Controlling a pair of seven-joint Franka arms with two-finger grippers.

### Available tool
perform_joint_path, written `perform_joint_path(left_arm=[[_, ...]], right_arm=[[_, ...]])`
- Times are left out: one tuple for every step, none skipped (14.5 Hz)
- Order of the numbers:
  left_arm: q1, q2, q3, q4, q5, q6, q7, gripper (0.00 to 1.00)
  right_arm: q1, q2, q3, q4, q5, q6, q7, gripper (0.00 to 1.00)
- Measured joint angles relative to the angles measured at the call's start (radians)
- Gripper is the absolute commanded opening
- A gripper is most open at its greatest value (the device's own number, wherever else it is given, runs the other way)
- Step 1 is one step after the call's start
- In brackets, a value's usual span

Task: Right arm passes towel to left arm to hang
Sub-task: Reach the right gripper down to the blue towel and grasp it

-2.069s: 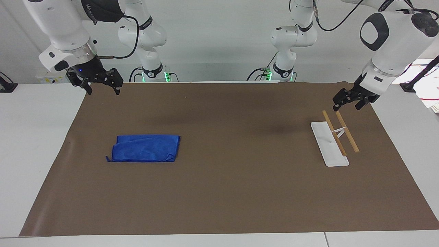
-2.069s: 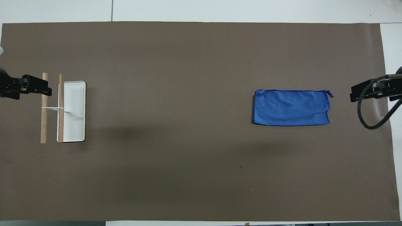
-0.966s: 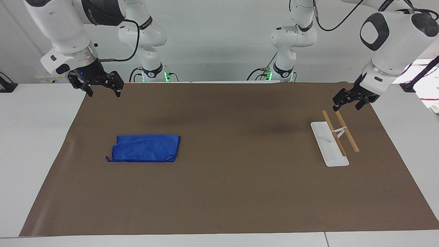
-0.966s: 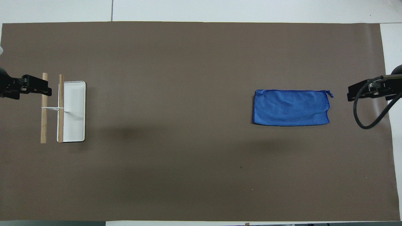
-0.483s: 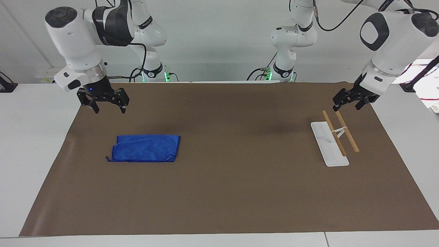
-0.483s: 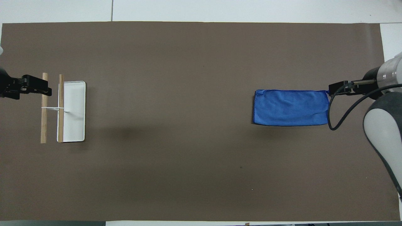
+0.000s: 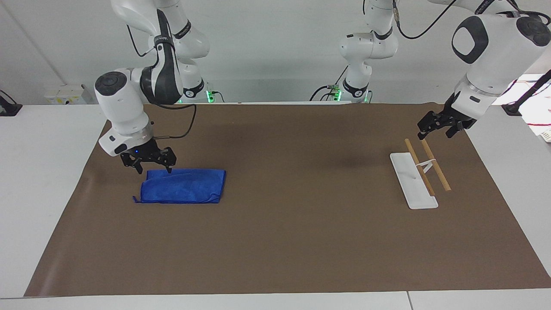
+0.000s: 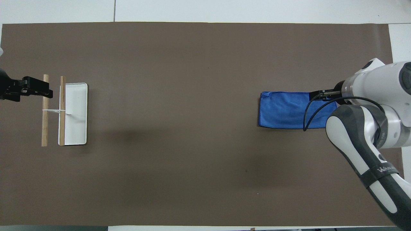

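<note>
The fingers [image 7: 139, 168] of the right gripper [image 7: 153, 168] are spread apart and point down, their tips well above the end of the towel [image 7: 183, 186] toward the right arm's end of the surface [image 7: 301, 241]; the tips do not touch the cloth. A small blue light shows on the gripper's black body, and a black cable loops from it back along the right arm [image 7: 142, 86], which bends down from its base. In the overhead view the right arm [image 8: 369, 128] covers that end of the towel [image 8: 282, 110].

The left gripper [image 7: 434, 129] hangs in the air over the near end of the wooden bars of the rack [image 7: 419, 172], at the left arm's end of the surface. Its fingers are wide open and hold nothing. The left arm [image 7: 486, 56] waits there.

Beneath the right gripper, the towel lies flat on the brown mat [image 7: 280, 258]. It is bright royal blue, roughly rectangular, folded in layers, with soft rumpled creases across its top and a darker stitched hem. A small loop or tag sticks out at its farthest corner toward the right arm's end.

The rack has a white flat base [image 8: 75, 114] and two wooden bars [image 8: 45, 110] joined by a thin white bracket. It stands well apart from the towel.
</note>
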Motion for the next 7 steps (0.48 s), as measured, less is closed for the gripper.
perform_joint_path(left_arm=[[0.000, 0.000, 0.000, 0.000, 0.000, 0.000, 0.000, 1.00], [0.000, 0.000, 0.000, 0.000, 0.000, 0.000, 0.000, 1.00], [0.000, 0.000, 0.000, 0.000, 0.000, 0.000, 0.000, 1.00], [0.000, 0.000, 0.000, 0.000, 0.000, 0.000, 0.000, 1.00], [0.000, 0.000, 0.000, 0.000, 0.000, 0.000, 0.000, 1.00], [0.000, 0.000, 0.000, 0.000, 0.000, 0.000, 0.000, 1.00], [0.000, 0.000, 0.000, 0.000, 0.000, 0.000, 0.000, 1.00]], right_arm=[[0.000, 0.017, 0.000, -0.032, 0.000, 0.048, 0.000, 1.00], [0.000, 0.035, 0.000, -0.053, 0.000, 0.079, 0.000, 1.00], [0.000, 0.053, 0.000, -0.063, 0.000, 0.097, -0.001, 1.00], [0.001, 0.068, 0.000, -0.066, 0.000, 0.102, -0.001, 1.00], [0.001, 0.082, 0.000, -0.067, 0.000, 0.106, -0.006, 1.00], [0.001, 0.093, 0.000, -0.069, 0.000, 0.114, -0.018, 1.00], [0.001, 0.101, 0.000, -0.076, 0.000, 0.127, -0.030, 1.00]])
